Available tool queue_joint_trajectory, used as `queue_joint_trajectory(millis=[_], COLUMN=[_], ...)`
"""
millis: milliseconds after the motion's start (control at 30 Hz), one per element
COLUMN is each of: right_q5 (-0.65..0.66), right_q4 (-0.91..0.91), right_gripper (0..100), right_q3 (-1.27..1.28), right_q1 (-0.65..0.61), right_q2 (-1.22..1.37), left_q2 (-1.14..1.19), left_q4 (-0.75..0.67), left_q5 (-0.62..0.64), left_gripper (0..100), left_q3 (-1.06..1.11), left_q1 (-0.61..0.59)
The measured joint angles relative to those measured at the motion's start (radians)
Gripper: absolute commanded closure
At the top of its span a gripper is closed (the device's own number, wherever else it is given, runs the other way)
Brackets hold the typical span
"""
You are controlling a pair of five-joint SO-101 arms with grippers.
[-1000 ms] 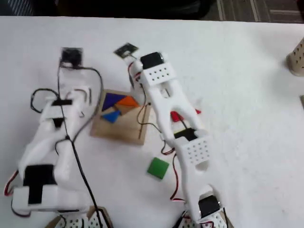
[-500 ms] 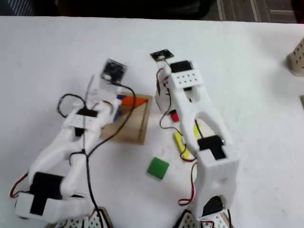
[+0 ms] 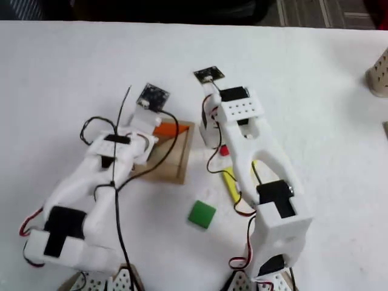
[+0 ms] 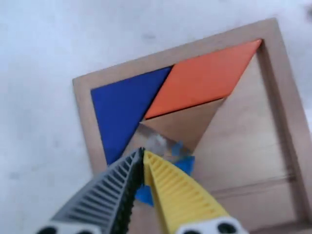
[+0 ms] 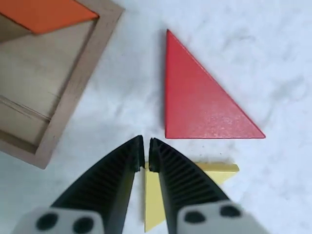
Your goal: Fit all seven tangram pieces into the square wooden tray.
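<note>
in the high view the tray (image 3: 180, 165) is sitting just left of the frame's centre. the left arm (image 3: 91, 182) is slanting across the lower left and covering the tray's left half. the left gripper (image 4: 143, 155) is hanging over the inside of the tray with its fingers pressed together. its tips are lying over a small blue piece (image 4: 184, 164), and i cannot tell whether they are touching it. a big blue triangle (image 4: 122, 109) and an orange piece (image 4: 202, 78) are lying flat in the tray, edge to edge, each filling a corner. much of the floor beside them is showing bare wood.

the right arm (image 3: 257, 163) is standing right of the tray, running from the lower centre-right up to mid-frame. the right gripper (image 5: 145, 146) is hovering above the white table (image 3: 303, 73), its fingers drawn almost together with just a slit between them, gripping nothing. a red triangle (image 5: 200, 107) is lying on the table near the tray's rim. a yellow piece (image 5: 219, 173) is lying just beside the red one, partly under the gripper. a green square (image 3: 202, 214) is lying alone in the lower middle of the high view, below the tray. a pale holed object (image 3: 379, 73) is standing at the right edge.
</note>
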Motion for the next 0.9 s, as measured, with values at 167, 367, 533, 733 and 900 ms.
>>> queue_joint_trajectory(millis=[167, 367, 533, 733, 900], right_q5=[0.000, 0.000, 0.000, 0.000, 0.000], right_q4=[0.000, 0.000, 0.000, 0.000, 0.000], right_gripper=[98.1, 98.1, 98.1, 98.1, 98.1], right_q3=[0.000, 0.000, 0.000, 0.000, 0.000], right_q1=[0.000, 0.000, 0.000, 0.000, 0.000], right_q2=[0.000, 0.000, 0.000, 0.000, 0.000], left_q2=[0.109, 0.149, 0.149, 0.149, 0.147], left_q4=[0.071, 0.160, 0.164, 0.218, 0.267], left_q5=[0.002, 0.002, 0.002, 0.000, 0.000], left_gripper=[98, 98, 98, 98, 98], left_q3=[-0.127, -0.201, -0.201, -0.210, -0.221], left_q1=[-0.031, -0.040, -0.044, -0.066, -0.087])
